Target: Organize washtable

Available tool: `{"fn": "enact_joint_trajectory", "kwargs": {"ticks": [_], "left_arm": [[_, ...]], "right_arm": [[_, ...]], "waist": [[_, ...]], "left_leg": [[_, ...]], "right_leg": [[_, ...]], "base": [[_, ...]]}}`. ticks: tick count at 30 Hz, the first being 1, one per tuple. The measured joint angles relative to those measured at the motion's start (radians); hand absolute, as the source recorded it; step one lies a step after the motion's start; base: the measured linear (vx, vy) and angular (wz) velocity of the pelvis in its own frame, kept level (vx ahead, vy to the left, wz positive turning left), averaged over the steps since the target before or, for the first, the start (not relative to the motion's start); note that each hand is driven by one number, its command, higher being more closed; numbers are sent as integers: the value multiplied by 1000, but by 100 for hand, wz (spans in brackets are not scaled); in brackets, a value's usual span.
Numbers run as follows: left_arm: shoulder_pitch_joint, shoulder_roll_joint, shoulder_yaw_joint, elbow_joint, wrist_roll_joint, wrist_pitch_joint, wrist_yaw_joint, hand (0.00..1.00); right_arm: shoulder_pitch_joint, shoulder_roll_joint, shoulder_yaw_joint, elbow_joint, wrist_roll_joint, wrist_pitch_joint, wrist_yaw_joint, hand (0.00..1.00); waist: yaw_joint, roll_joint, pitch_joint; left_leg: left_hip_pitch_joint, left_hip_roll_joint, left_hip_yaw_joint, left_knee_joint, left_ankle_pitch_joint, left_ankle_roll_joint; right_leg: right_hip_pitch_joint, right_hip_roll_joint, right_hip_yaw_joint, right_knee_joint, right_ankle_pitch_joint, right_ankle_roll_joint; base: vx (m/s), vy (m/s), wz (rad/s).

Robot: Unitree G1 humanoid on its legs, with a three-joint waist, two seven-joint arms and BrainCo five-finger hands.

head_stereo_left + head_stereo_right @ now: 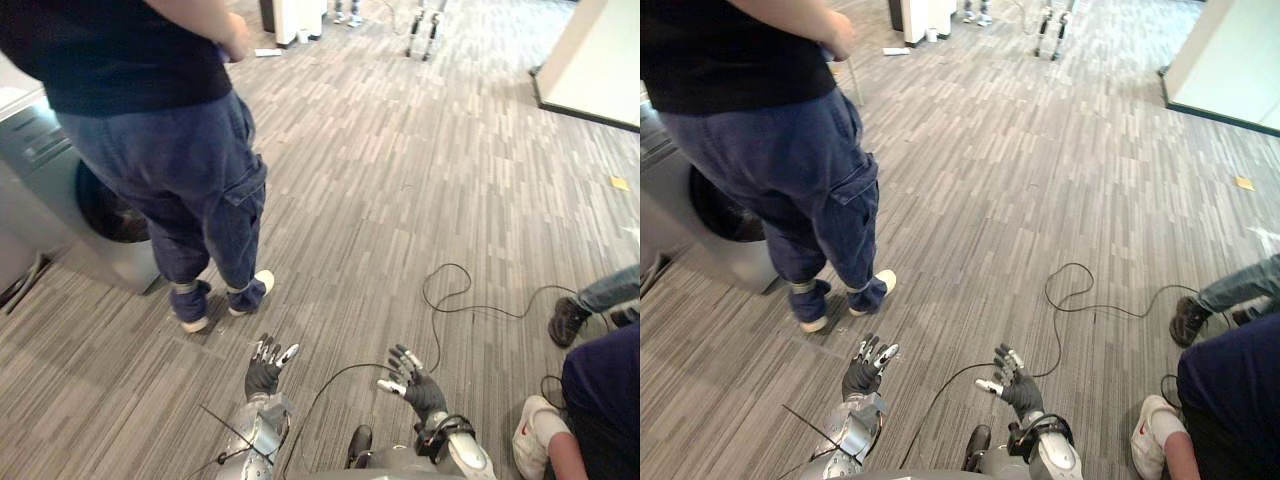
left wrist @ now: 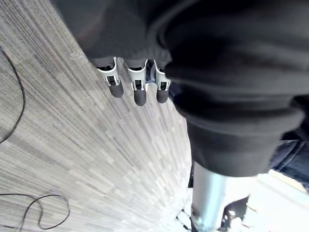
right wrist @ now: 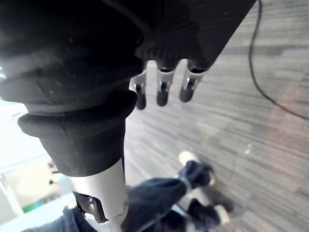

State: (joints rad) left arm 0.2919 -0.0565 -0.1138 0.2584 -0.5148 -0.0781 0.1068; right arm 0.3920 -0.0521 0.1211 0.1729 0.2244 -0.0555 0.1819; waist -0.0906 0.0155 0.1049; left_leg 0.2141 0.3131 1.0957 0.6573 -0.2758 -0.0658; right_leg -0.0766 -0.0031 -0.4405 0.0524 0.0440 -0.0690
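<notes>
Fingers (image 1: 271,351) of the left hand (image 1: 262,378) are straight, spread and hold nothing. The right hand (image 1: 421,392) is likewise relaxed and empty. Both hover over the striped grey floor (image 1: 400,180). Ahead left, a standing person (image 1: 190,180) blocks a front-loading washing machine (image 1: 55,180).

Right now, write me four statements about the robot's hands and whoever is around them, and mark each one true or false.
1. The left hand is open and empty. True.
2. The right hand grips a cloth. False: its fingers are relaxed and hold nothing.
3. A person stands by the washing machine. True.
4. The left hand touches the washing machine. False: it hangs over the floor, apart from the machine.
</notes>
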Motion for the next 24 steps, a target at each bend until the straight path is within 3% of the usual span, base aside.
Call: {"fn": "enact_joint_trajectory", "kwargs": {"ticks": [1,2,3,4,5,6,7,8,10,11,12,13,14,15,16,18,24], "left_arm": [[12,9,8,13,0,4,0,0],[16,12,5,24,-1,4,-2,0],[19,10,5,24,-1,4,-8,0],[28,9,8,25,-1,4,-15,0],[43,2,10,24,0,3,-17,0],[71,-3,22,23,1,2,-17,0],[84,-4,36,22,7,1,-16,0],[104,-7,58,23,15,1,-12,0],[118,-15,89,21,22,1,-12,0],[112,-12,119,11,26,1,-11,0],[106,-2,114,-4,30,-4,-12,0],[104,7,101,-38,39,-21,-15,0],[111,4,94,-66,50,-32,-14,0],[116,-8,83,-66,64,-44,-13,0],[111,5,81,-43,72,-39,-12,0],[122,30,71,-47,98,-40,-20,0],[121,80,24,-74,168,-50,-62,0]], "right_arm": [[3,1,-4,-12,-20,-1,-4,0],[6,3,-15,-33,-30,-4,-7,0],[5,3,-25,-40,-31,-6,-7,0],[2,0,-29,-41,-32,-12,-7,0],[4,-15,-27,-39,-34,-13,-6,0],[5,-26,-16,-36,-39,-10,-5,0],[8,-31,-5,-36,-39,-11,-4,0],[34,-37,1,-35,-45,-11,-5,0],[63,-39,0,-34,-55,-10,-7,0],[60,-34,6,-35,-61,-9,-8,0],[55,-22,2,-31,-61,-11,-10,0],[32,-15,2,-19,-61,-13,-13,0],[8,-17,4,-6,-61,-17,-11,0],[-38,-25,-2,19,-60,-19,-6,0],[-51,0,-1,40,-60,-14,-6,0],[-28,11,6,39,-60,-22,-2,0],[-33,3,-7,82,-56,-26,-5,0]], "waist": [[1,-14,10],[16,-24,18],[23,-20,19],[36,-9,25],[49,6,29],[55,23,29],[54,19,31],[51,18,33],[47,12,36],[39,-53,51],[41,-68,53],[46,-73,54],[51,-65,62],[62,-23,71],[69,-38,72],[61,-41,59],[52,-45,8]], "left_leg": [[-39,53,-58,142,40,10],[-87,78,-148,208,-4,44],[-118,94,-201,228,-15,65],[-174,112,-321,195,-10,88],[-189,102,-414,118,48,107],[-212,43,-521,142,71,117],[-226,25,-568,162,89,114],[-251,-20,-648,193,108,136],[-255,-89,-713,206,148,130],[-302,-145,-775,259,141,159],[-342,-177,-815,253,22,166],[-384,-204,-882,146,-60,121],[-392,-210,-958,-33,-63,76],[-361,-177,-1016,-275,21,0],[-326,-203,-994,-294,28,-6],[-300,-228,-972,-314,29,-4],[-253,-240,-889,-383,21,11]], "right_leg": [[30,-18,40,-15,6,7],[37,-29,94,-19,2,10],[35,-30,121,-18,1,12],[29,-28,175,-6,1,13],[15,-12,216,15,2,25],[6,-14,287,14,6,53],[-3,-16,315,16,3,67],[-15,-13,377,16,-3,77],[-14,-32,415,18,8,69],[-2,-105,450,3,24,81],[-3,-136,455,-9,30,91],[-19,-161,462,-9,35,99],[-28,-163,468,-11,35,99],[-19,-145,477,-25,39,175],[-6,-162,482,-36,46,182],[7,-160,477,-36,31,192],[-9,-149,530,-60,37,184]], "base": [[21,151,-77],[12,162,-92],[18,191,-116],[40,181,-123],[84,303,-161],[74,262,-135],[104,322,-137],[83,224,-86],[147,338,-67],[133,329,-22],[61,305,9],[-10,191,12],[-8,370,-16],[-3,282,-46],[52,246,-44],[150,122,-29],[65,64,-42]]}}
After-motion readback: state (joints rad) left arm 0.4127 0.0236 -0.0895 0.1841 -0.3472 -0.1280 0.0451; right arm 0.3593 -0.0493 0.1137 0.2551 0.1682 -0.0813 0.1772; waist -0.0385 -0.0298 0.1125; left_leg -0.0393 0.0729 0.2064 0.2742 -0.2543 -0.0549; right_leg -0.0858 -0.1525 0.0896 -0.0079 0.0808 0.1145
